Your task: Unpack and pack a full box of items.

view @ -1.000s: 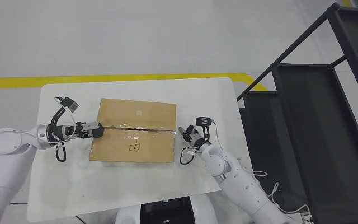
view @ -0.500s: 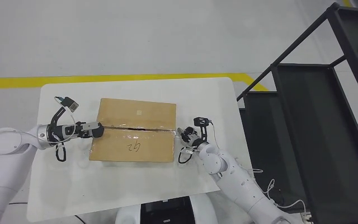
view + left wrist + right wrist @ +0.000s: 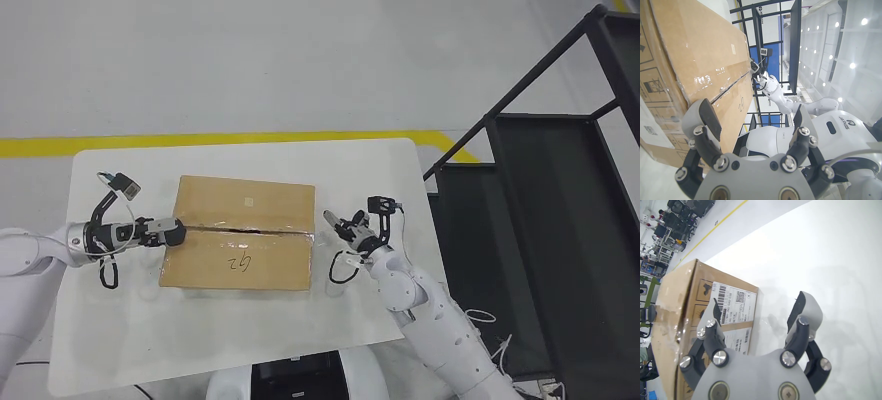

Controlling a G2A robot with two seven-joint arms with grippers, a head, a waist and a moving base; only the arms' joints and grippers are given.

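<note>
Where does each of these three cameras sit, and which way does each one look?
Top view: above the arms, looking down at the white table and cardboard box; both arms show, left gripper at one box end, right gripper off the other.
Left wrist view: on the left wrist, looking along the box's taped seam; left gripper open in front, right gripper beyond.
Right wrist view: on the right wrist, facing the box's labelled end; right gripper open in front.
Shared: all three see the box.
</note>
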